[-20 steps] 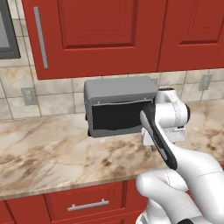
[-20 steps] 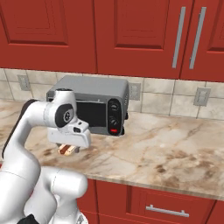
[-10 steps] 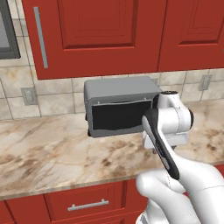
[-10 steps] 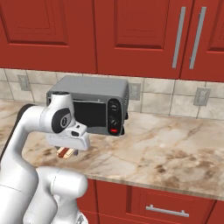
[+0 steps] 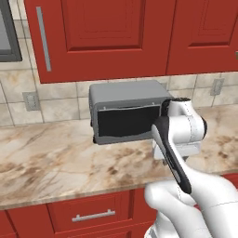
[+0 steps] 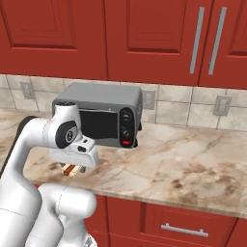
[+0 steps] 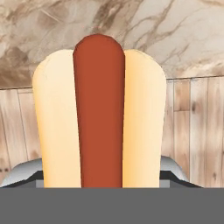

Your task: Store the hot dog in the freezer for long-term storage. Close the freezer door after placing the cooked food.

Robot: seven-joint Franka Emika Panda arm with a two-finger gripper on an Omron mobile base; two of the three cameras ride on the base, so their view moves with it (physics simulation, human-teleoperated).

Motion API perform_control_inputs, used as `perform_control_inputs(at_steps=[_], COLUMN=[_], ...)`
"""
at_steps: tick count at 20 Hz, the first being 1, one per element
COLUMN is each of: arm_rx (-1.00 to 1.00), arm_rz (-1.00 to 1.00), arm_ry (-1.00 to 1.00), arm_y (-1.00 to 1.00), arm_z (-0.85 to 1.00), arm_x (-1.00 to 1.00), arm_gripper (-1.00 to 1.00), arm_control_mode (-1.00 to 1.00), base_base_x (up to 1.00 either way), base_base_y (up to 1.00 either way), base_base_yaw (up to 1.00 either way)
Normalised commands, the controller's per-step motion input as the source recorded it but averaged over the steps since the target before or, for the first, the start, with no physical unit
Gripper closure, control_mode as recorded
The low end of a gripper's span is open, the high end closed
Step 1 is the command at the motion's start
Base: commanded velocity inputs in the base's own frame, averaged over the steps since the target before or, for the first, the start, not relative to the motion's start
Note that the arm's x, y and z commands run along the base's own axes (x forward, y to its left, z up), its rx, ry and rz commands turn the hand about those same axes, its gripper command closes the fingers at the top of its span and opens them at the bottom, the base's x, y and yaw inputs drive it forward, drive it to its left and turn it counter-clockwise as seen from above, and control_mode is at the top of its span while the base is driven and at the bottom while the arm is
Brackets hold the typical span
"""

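Note:
The hot dog [image 7: 99, 118], a tan bun with a reddish sausage, fills the hand view. My gripper [image 7: 100, 177] is shut on it, one grey finger [image 7: 175, 171] showing at each side of the bun's lower end. Behind it lie the marble counter's front edge and wooden floor. In the right base view the hot dog [image 6: 71, 169] hangs under my hand, with the gripper [image 6: 72, 165] just above the counter's front edge. The freezer and the freezer door are out of view.
A small grey oven [image 5: 128, 114] with a dark window stands on the marble counter [image 5: 51, 158] against the tiled wall; its knobs [image 6: 126, 129] face the right base view. Red cabinets hang above, red drawers [image 6: 181, 224] sit below.
My hand with the hot dog has sunk slightly and drifted toward the counter's front edge. The oven has not moved.

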Motion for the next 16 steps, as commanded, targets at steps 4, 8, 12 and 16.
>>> perform_control_inputs(at_steps=[4, 8, 12, 16], arm_rx=[0.0, 0.0, 0.0, 0.0], arm_rz=[0.0, 0.0, 0.0, 0.0], arm_ry=[0.0, 0.0, 0.0, 0.0], arm_y=[0.0, 0.0, 0.0, 0.0], arm_z=[0.0, 0.0, 0.0, 0.0], arm_x=[0.0, 0.0, 0.0, 0.0], arm_gripper=[1.0, 1.0, 1.0, 1.0], arm_control_mode=[1.0, 1.0, 1.0, 1.0], base_base_x=[-0.56, -0.59, -0.57, -0.52], base_base_y=[0.0, 0.0, 0.01, 0.04], base_base_yaw=[0.0, 0.0, 0.0, -0.06])
